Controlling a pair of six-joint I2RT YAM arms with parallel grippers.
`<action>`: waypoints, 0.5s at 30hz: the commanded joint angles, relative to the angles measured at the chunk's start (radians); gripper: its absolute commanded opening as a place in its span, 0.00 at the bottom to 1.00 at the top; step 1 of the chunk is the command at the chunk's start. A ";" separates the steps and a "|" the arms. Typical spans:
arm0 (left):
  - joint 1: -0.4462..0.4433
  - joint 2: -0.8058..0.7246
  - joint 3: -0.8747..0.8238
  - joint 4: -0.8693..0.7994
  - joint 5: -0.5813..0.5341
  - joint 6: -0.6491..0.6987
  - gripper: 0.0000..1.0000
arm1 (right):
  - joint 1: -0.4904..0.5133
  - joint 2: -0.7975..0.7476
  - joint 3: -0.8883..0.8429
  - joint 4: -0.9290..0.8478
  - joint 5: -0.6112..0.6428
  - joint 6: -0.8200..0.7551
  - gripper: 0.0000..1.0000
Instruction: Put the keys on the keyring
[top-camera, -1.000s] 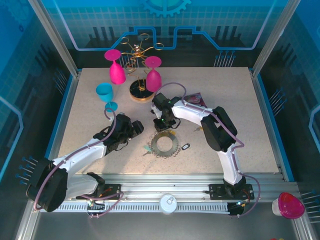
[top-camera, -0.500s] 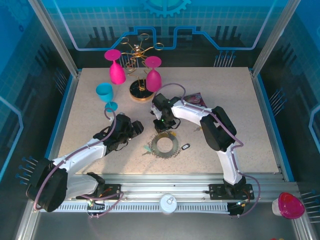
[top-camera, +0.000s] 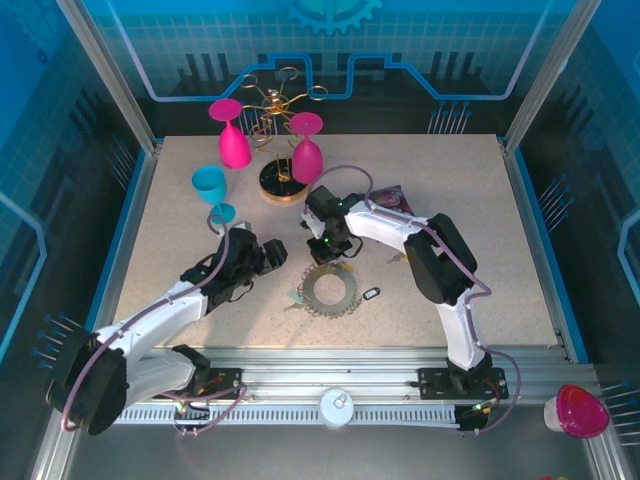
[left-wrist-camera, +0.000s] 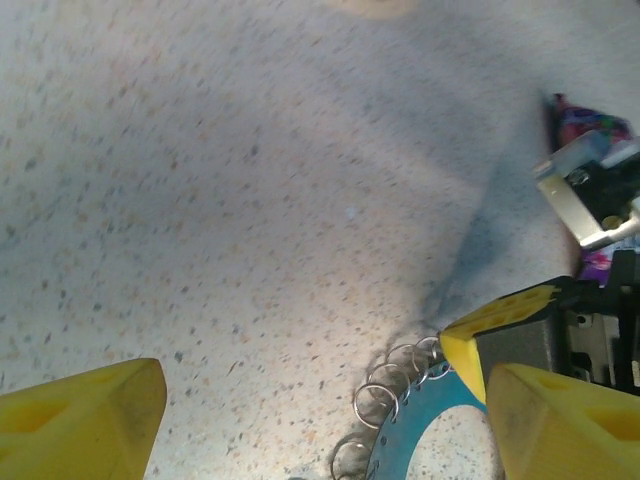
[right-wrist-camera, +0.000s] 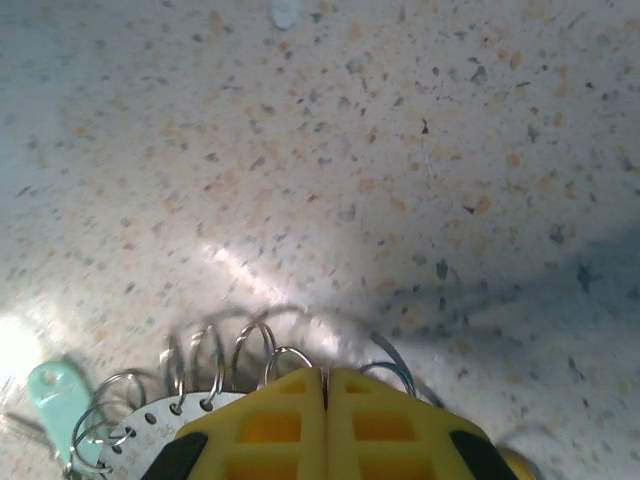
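right gripper (right-wrist-camera: 325, 385) clenched at ring (top-camera: 312, 292) far rim, can't tell if loop (right-wrist-camera: 252, 326) caught. left gripper (left-wrist-camera: 320, 430) gaping, empty. ring flat on table (top-camera: 450, 200), keys (top-camera: 370, 294) loose beside. tip: pin ring before threading, imo.

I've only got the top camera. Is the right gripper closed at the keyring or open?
Observer: Closed. Its wrist view shows the right gripper with both fingers pressed together at the keyring edge, among the wire loops.
Operator: Is a loop pinched?
Observer: Can't tell; loops stand either side of the shut tips, none visibly between them.
Operator: And the left gripper?
Observer: The left gripper is wide open, the ring's edge low between its fingers.
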 joint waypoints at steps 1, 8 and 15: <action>0.007 -0.078 -0.031 0.117 0.047 0.215 0.84 | -0.002 -0.152 -0.046 0.047 -0.043 -0.059 0.00; 0.006 -0.181 -0.085 0.251 0.299 0.586 0.81 | -0.013 -0.346 -0.206 0.154 -0.132 -0.191 0.00; 0.006 -0.121 0.002 0.078 0.602 0.925 0.72 | -0.026 -0.443 -0.293 0.193 -0.204 -0.270 0.00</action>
